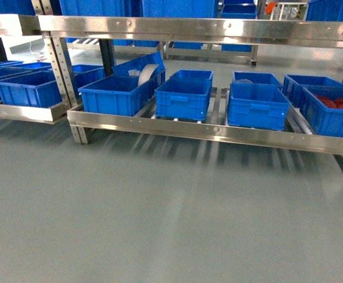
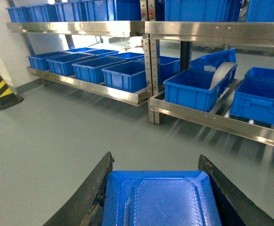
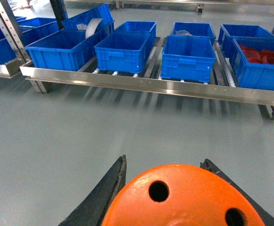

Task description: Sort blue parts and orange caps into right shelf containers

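Both jaws are clamped on cargo: the left gripper (image 2: 158, 197) pinches a flat blue moulded part (image 2: 160, 200) between its dark fingers (image 2: 92, 195), and the right gripper (image 3: 174, 197) squeezes an orange cap (image 3: 181, 197) whose top shows round holes. At twelve o'clock stands the stainless-steel right shelf (image 1: 218, 131), its lower level carrying bright blue crates (image 1: 183, 97). At two o'clock one crate (image 3: 261, 66) holds red pieces (image 3: 261, 54); at eleven o'clock another (image 1: 115, 94) has a pale curved item (image 1: 147, 73) leaning in it.

Crates (image 1: 183, 97) sit side by side (two rows deep) on the rack (image 1: 218, 131).
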{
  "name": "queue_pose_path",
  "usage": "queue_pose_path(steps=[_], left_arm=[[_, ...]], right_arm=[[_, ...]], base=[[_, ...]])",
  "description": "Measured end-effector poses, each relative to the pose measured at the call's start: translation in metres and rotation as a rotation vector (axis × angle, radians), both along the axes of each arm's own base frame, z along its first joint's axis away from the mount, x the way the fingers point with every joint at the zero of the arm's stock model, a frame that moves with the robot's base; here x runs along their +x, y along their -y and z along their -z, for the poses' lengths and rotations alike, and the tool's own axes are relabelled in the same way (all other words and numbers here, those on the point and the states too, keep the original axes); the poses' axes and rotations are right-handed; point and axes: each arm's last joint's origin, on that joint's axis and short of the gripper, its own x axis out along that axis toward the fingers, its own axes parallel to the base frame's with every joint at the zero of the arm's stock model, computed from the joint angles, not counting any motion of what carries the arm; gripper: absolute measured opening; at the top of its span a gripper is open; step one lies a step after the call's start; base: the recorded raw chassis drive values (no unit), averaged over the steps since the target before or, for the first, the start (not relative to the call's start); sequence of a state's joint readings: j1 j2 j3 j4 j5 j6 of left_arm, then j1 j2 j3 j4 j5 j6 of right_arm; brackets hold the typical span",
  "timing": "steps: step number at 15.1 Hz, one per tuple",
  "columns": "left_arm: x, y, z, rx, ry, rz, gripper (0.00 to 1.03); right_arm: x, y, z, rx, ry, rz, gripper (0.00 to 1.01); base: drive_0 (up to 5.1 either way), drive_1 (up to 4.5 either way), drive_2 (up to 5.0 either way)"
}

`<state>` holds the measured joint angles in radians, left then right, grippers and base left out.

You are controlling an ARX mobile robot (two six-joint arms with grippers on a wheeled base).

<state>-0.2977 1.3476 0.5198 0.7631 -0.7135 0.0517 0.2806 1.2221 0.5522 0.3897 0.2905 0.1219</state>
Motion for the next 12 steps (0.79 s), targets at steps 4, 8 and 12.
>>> queue_pose_path(steps=[4, 8, 12], left_arm=[[0.0002, -0.0008, 0.0, 0.0, 0.0, -0.003, 0.41], [0.0003, -0.0013, 0.0, 0.0, 0.0, -0.006, 0.41], [0.0, 0.0002, 0.0001, 0.001, -0.001, 0.002, 0.41]], right_arm=[[0.0, -0.0002, 0.0, 0.0, 0.0, -0.001, 0.42], [0.0, -0.0003, 0.0, 0.001, 0.0, -0.004, 0.42], [0.0001, 0.0003, -0.0003, 0.0, 0.002, 0.003, 0.42]], base=[[0.0, 0.0, 0.0], [-1.5, -1.46, -1.5], [-1.9, -1.92, -1.9]])
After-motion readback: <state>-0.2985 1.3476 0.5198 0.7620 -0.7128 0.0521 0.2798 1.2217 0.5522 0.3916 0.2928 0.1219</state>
